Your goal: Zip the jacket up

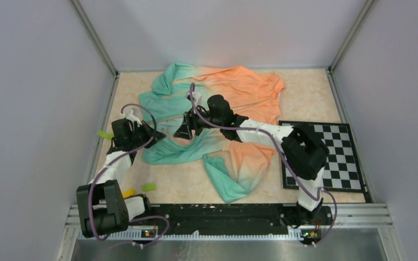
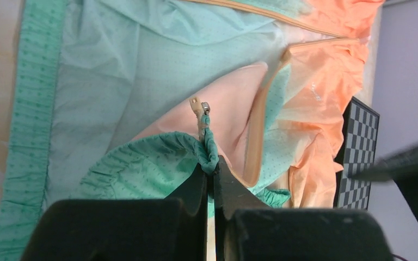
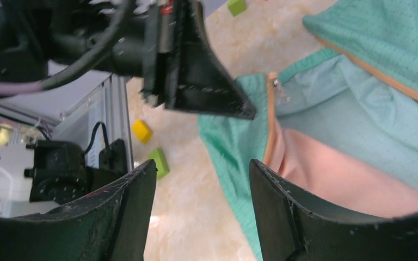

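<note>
The jacket [image 1: 234, 92] lies crumpled on the table, teal at left fading to orange at right, its front open. My left gripper [image 2: 212, 163] is shut on the teal hem edge of the jacket [image 2: 141, 163], just below the zipper end with its small metal slider [image 2: 201, 106]. In the top view the left gripper [image 1: 155, 135] pinches that hem at the jacket's left side. My right gripper [image 3: 201, 166] is open and empty, hovering over the open front near the same zipper end. In the top view the right gripper [image 1: 184, 130] is close to the left one.
A checkerboard [image 1: 326, 157] lies at the right, partly under the right arm. Small green and yellow blocks [image 1: 149, 187] sit on the table near the left arm's base; they also show in the right wrist view [image 3: 159, 162]. Grey walls enclose the table.
</note>
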You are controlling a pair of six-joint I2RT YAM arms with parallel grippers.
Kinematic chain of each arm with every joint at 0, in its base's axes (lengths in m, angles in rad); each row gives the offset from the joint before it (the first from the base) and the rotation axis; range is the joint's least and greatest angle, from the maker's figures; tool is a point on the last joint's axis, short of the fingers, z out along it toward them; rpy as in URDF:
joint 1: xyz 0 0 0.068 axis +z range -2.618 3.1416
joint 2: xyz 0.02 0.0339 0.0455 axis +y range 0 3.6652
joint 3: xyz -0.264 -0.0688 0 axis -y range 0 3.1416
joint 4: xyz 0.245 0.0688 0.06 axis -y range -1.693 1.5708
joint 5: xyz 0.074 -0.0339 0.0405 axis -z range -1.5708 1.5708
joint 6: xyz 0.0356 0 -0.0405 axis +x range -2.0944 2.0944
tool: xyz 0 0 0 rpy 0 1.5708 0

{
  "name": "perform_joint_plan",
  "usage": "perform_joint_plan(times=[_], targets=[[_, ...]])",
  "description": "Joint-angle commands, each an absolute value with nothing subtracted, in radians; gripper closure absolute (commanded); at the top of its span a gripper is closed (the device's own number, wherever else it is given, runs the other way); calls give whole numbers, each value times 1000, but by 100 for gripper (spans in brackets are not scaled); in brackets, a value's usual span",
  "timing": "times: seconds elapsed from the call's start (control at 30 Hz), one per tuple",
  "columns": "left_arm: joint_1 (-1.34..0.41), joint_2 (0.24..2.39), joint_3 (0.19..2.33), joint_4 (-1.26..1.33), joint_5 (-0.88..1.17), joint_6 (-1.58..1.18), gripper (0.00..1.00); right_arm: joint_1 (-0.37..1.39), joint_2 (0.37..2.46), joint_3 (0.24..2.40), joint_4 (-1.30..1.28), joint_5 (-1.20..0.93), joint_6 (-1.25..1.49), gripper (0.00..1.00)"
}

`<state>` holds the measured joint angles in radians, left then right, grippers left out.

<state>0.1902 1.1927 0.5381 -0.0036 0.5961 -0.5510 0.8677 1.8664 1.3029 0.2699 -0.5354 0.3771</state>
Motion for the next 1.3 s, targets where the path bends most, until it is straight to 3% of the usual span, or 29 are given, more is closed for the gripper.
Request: perform_joint_plan(times=[0.0, 0.4, 0.97, 1.03, 1.27], targets=[[195, 1127, 514, 129, 666, -547, 100, 823, 2003, 1356, 525, -650, 538, 38], [198, 1087, 488, 119, 694, -532, 100, 817, 2171, 1385, 674, -852, 492, 38], [198, 1052, 485, 82, 709, -507, 100, 826, 2356, 1544, 813, -926, 618, 46], [198, 1051, 485, 79, 707, -507, 100, 833, 2369, 1554, 844, -938, 643, 51], [198, 1067, 503, 45, 687, -511, 100, 833, 2350, 1552, 831, -913, 654, 89]])
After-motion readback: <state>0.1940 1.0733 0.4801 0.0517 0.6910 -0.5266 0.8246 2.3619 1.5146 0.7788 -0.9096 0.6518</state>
